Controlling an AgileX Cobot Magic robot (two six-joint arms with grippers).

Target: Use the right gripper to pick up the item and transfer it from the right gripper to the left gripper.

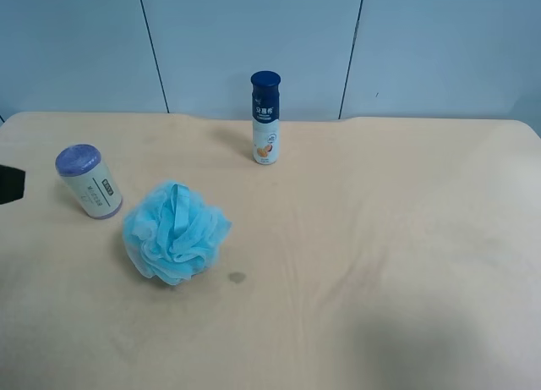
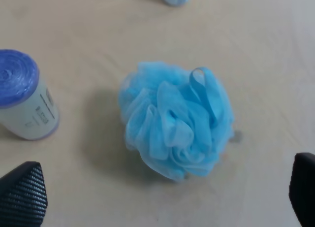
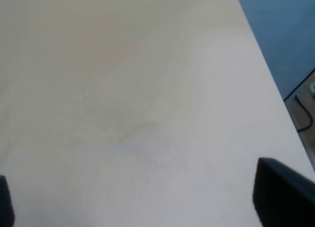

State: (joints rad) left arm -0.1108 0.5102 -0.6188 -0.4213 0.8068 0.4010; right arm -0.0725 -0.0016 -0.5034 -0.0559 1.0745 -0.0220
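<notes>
Left to right in the exterior high view: a sliver of black arm (image 1: 10, 184) showed at the left edge. Just beside it stood the item (image 1: 89, 181), a stubby roll with purple ends, upright on the table (image 1: 380, 238). Near it lay the blue bath pouf (image 1: 175, 232), and farther back the navy-capped bottle (image 1: 265, 118) stood upright, well apart from both.

The left gripper (image 2: 162, 197) faced the pouf with its jaws spread wide and nothing between them; the item sat off to one side of its fingertips (image 2: 24, 195).

The right gripper (image 3: 147, 197) looked down on bare table only, jaws parted and empty as far as the blurred view let us judge. No task object appeared in its view.

Risks, as we judged them: the right gripper had to reach past the pouf, and could snag its mesh. The upright roll could tip or roll at first contact. The moving left gripper, near the item, might crowd the approach.
</notes>
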